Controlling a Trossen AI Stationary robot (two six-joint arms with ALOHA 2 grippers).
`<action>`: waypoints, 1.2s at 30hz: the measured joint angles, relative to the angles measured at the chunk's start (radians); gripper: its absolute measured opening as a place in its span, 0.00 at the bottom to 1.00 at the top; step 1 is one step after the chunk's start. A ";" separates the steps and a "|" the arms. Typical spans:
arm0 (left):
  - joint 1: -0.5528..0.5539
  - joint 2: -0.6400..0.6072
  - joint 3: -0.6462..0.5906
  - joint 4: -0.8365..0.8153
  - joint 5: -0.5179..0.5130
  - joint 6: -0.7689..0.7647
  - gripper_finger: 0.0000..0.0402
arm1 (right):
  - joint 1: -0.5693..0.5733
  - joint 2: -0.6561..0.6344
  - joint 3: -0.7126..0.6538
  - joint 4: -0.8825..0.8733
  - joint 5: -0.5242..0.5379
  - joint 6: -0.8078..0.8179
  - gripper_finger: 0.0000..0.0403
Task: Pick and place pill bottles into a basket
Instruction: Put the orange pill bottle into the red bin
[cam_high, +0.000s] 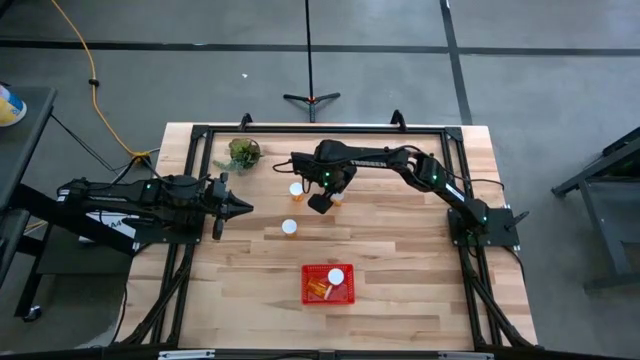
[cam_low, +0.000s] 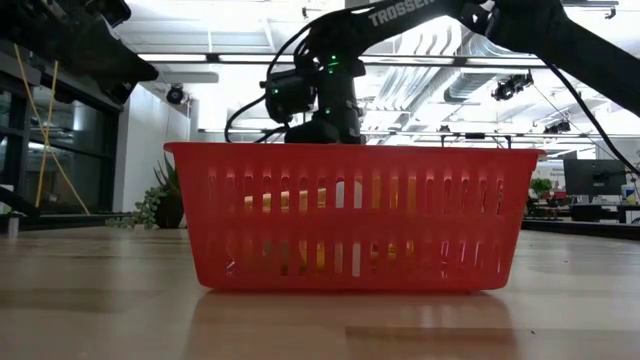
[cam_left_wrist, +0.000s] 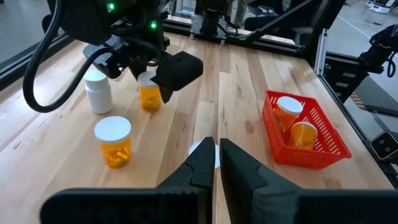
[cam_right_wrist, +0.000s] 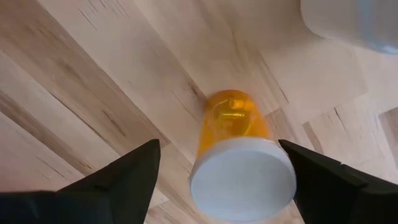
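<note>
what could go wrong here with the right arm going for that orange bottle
1. The right gripper straddles the small orange pill bottle with a white cap, fingers not yet touching; an off-centre close might tip it.
2. The whitish bottle stands close by and could get bumped.
3. The left gripper hovers nearby, shut.

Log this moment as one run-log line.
right gripper: jaws open around upright orange bottle, not gripped | left gripper: jaws shut, idle | basket: holds two bottles
</note>
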 joint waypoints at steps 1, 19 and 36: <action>0.000 0.000 0.000 0.000 0.000 0.000 0.15 | 0.000 0.000 0.000 0.000 0.001 0.000 0.76; 0.000 0.000 0.000 0.000 0.001 0.000 0.15 | 0.037 0.000 0.000 0.000 -0.008 0.021 0.47; 0.000 0.000 0.000 0.000 0.004 0.000 0.15 | 0.178 0.000 0.056 -0.037 -0.057 0.085 0.47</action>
